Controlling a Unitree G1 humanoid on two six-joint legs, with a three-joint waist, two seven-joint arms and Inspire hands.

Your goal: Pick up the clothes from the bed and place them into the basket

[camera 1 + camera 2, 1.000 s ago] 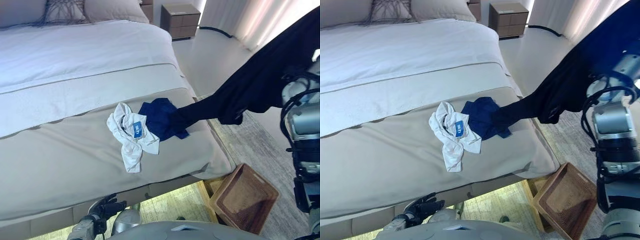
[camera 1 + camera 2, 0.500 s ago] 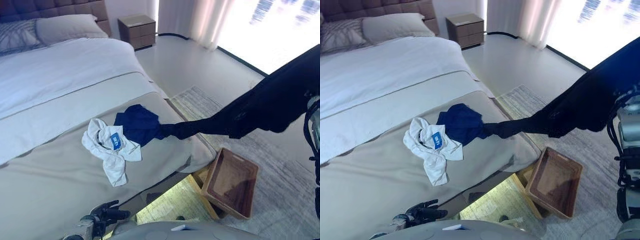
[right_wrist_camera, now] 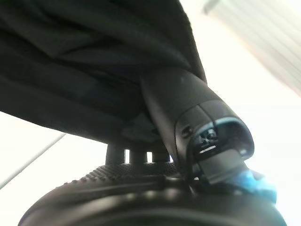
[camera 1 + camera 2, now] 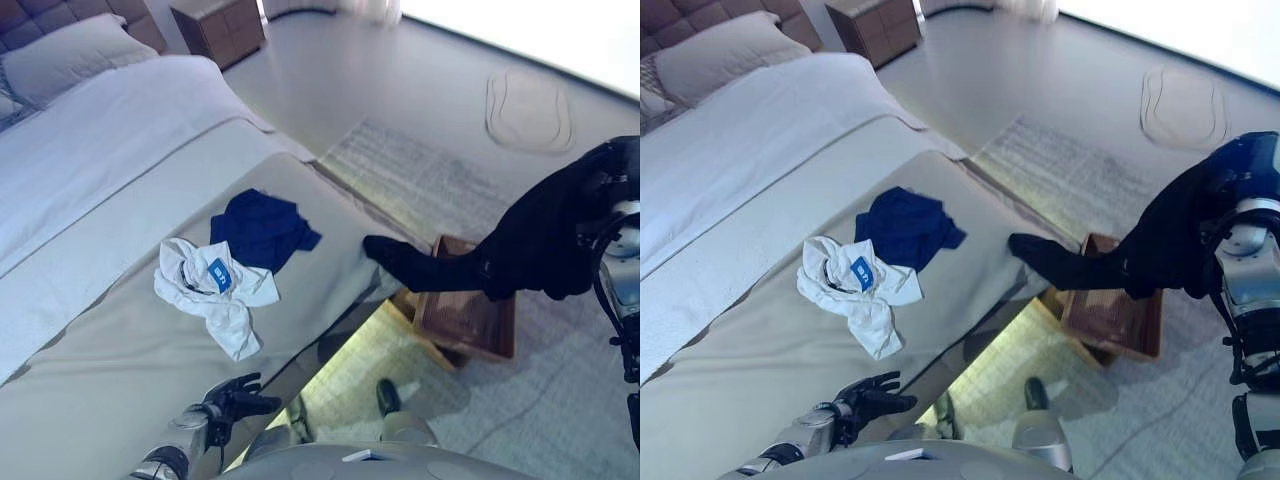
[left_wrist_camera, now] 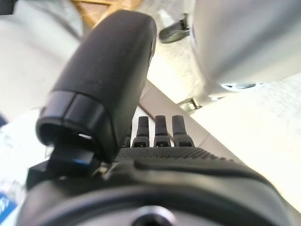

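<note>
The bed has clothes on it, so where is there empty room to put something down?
The bed is bare on the beige cover from the white garment down to the left hand, and across the white sheet up to the pillow. It is crowded mid-bed, where the white garment and blue garment touch.

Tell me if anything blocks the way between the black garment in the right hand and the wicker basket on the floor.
Nothing visible does. The black garment hangs from the right hand, draped right over the open brown wicker basket beside the bed; what shows of the basket's inside looks empty.
</note>
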